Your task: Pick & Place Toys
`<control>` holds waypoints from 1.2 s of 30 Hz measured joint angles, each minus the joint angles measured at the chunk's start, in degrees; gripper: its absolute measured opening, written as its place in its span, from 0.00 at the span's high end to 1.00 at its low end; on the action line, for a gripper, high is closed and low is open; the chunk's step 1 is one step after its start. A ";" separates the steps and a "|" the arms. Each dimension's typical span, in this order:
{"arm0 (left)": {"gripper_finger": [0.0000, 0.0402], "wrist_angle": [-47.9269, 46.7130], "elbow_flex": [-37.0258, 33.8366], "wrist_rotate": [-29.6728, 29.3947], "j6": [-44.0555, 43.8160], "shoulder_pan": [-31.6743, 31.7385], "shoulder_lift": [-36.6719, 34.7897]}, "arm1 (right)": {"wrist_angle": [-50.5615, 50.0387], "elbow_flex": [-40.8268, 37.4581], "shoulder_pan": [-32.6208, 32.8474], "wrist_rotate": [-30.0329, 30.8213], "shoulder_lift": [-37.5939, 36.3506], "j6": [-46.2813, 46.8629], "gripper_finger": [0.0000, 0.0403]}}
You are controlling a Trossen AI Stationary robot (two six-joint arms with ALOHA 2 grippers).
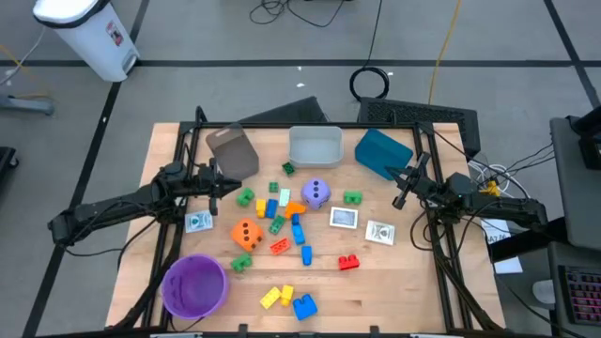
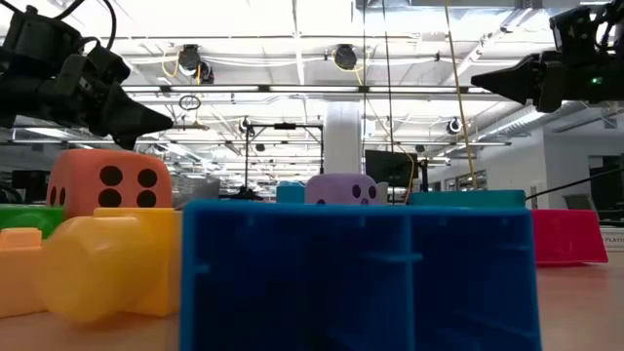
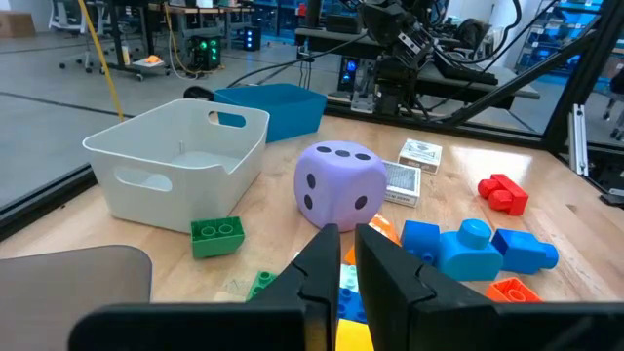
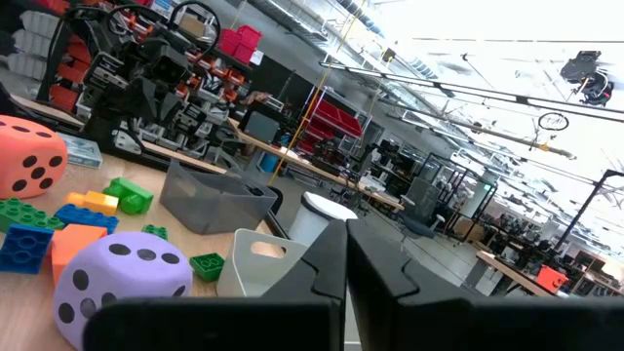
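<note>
Toys lie scattered over the middle of the wooden table (image 1: 404, 282): a purple dotted die (image 1: 315, 192), an orange die (image 1: 247, 234), several small bricks such as a red one (image 1: 348, 262) and a blue one (image 1: 304, 305), and whitish cards (image 1: 344, 218). My left gripper (image 1: 239, 185) hovers slightly open at the table's left side, pointing at the toys, with the purple die (image 3: 337, 185) ahead of its fingers (image 3: 322, 255). My right gripper (image 1: 399, 199) hovers shut at the right side, tipped slightly upward, above the table. Neither touches anything.
A grey bin (image 1: 233, 152), a white bin (image 1: 315, 145) and a teal bin (image 1: 383, 153) stand along the far edge. A purple round bowl (image 1: 195, 284) sits at the near left corner. Bare wood shows at the near right.
</note>
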 joint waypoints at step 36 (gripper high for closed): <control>0.89 4.90 -0.03 -0.01 -7.02 0.02 0.02 | 24.89 40.58 0.73 3.25 54.07 46.83 0.99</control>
